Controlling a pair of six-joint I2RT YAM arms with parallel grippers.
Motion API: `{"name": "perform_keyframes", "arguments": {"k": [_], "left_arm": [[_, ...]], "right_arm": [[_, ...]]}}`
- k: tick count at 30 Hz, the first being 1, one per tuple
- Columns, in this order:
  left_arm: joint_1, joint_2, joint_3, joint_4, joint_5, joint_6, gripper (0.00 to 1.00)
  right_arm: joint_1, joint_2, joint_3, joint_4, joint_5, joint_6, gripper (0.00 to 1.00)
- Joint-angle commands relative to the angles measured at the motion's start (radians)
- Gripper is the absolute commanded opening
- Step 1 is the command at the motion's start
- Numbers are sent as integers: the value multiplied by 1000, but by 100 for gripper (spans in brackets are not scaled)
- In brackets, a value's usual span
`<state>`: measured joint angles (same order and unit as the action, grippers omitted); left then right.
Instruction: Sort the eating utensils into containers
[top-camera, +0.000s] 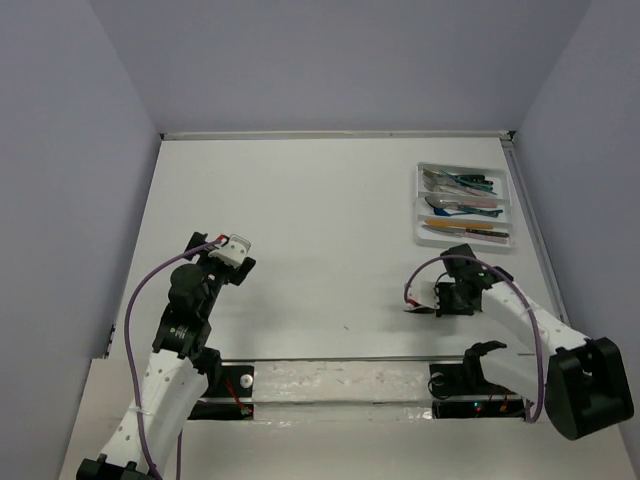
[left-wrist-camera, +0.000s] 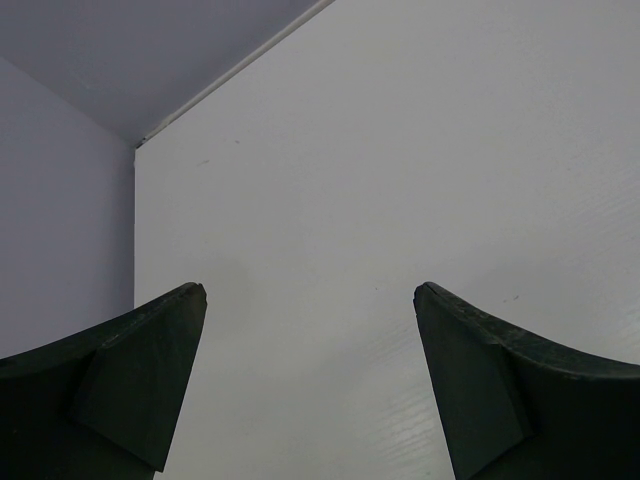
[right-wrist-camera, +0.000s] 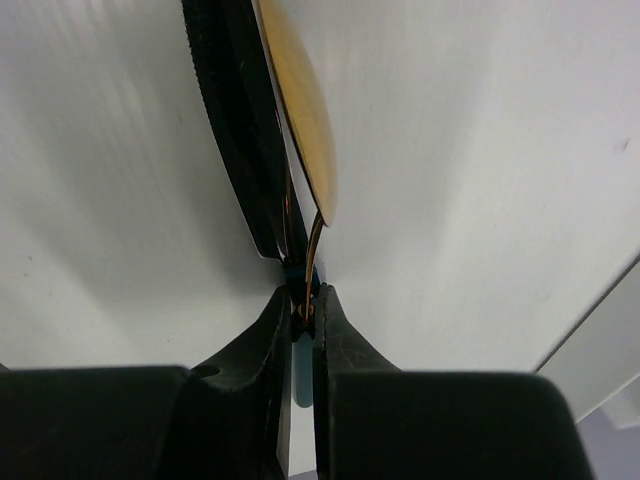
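My right gripper (top-camera: 432, 298) is low over the table, below and left of the white cutlery tray (top-camera: 420, 205). In the right wrist view its fingertips (right-wrist-camera: 302, 292) are shut on the thin neck of a gold-headed spoon (right-wrist-camera: 300, 110) with a blue handle (right-wrist-camera: 303, 375) between the fingers. A black serrated knife blade (right-wrist-camera: 235, 120) runs beside the spoon into the same pinch; I cannot tell if it is held too. The tray holds several utensils (top-camera: 462, 182) with teal, pink and orange handles. My left gripper (top-camera: 238, 250) is open and empty (left-wrist-camera: 310, 290), far from the tray.
The tray stands at the far right, close to the right wall (top-camera: 590, 150). A back wall (top-camera: 330, 60) and a left wall (top-camera: 60, 180) close in the white table (top-camera: 320, 200). The left wrist view shows only bare table (left-wrist-camera: 400, 180) and the corner of the walls.
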<state>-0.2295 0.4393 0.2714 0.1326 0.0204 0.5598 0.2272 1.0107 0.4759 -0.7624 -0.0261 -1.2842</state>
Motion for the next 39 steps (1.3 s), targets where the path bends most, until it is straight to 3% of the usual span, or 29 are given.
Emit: {"name": "perform_keyframes", "arguments": {"k": [1,5,9,13,29,39], "left_arm": [[-5,-2,-4,64,-10,-3,99],[-5,-1,-8,68,-43,-1,99],[-5,1,-11,76,-51,2,99],[-5,7,-12,82,-60,3,99],[-5,32,-18,105,-82,6,99],[-5,50,-26,130,-106,8,99]], "right_arm": [[173,147,139,46,-90,182,0],[328,408,352,58,-88,374,0],[400,678,584,52,-40,567,0],[445,775,725,66,-98,637,0],[455,807,852,51,-117,668,0],[455,646,984,67,-103,671,0]]}}
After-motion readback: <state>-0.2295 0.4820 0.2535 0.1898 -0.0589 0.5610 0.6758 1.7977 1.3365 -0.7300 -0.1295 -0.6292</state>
